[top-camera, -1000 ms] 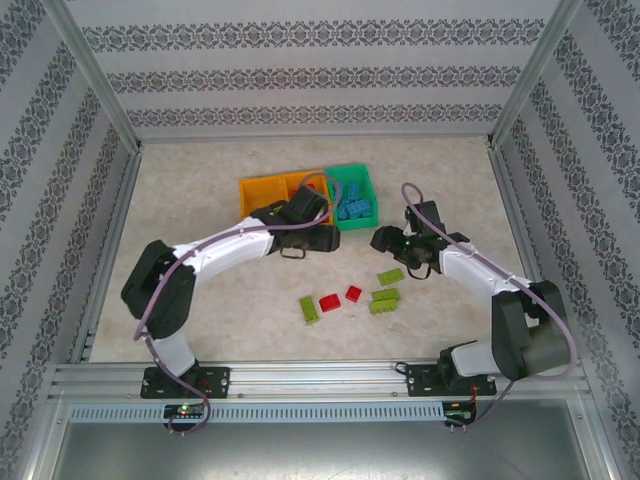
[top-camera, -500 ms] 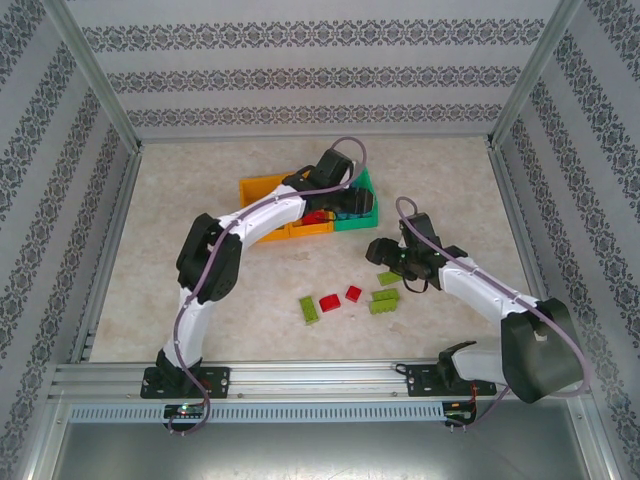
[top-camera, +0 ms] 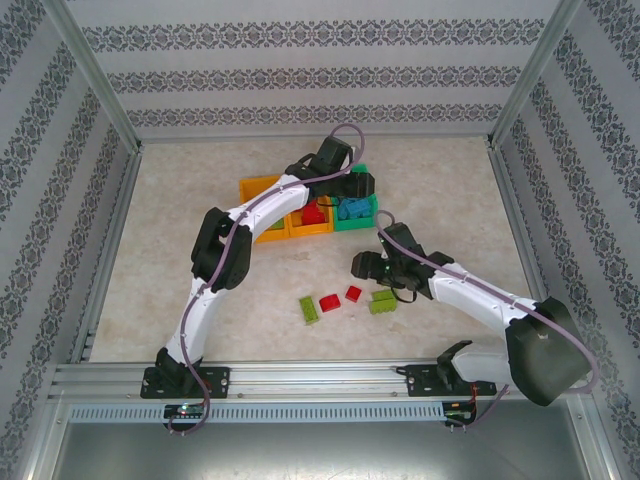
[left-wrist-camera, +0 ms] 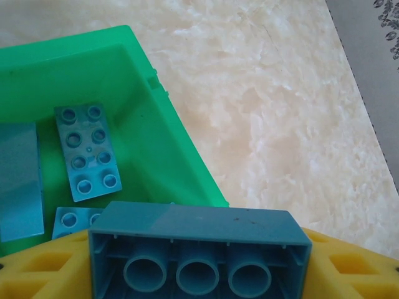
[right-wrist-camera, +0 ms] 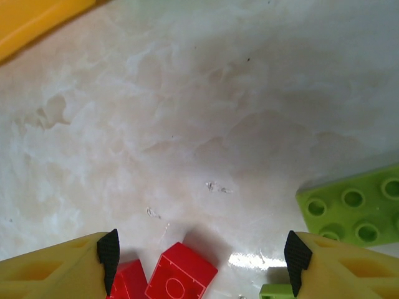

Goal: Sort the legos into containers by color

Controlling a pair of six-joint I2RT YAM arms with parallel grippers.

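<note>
Between the jaws of the left gripper (left-wrist-camera: 199, 271) a blue brick (left-wrist-camera: 199, 233) is gripped, long axis across them, above the corner of the green bin (left-wrist-camera: 168, 143). Three blue bricks are counted inside. The right gripper (right-wrist-camera: 202, 255), the nearer arm, is held open over two red bricks (right-wrist-camera: 181, 277). Several lime bricks (top-camera: 383, 300) and two orange bins (top-camera: 258, 188) are seen.

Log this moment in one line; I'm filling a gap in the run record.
left gripper: holding blue brick over green bin | right gripper: open, low over red bricks on table | sorting unfinished
</note>
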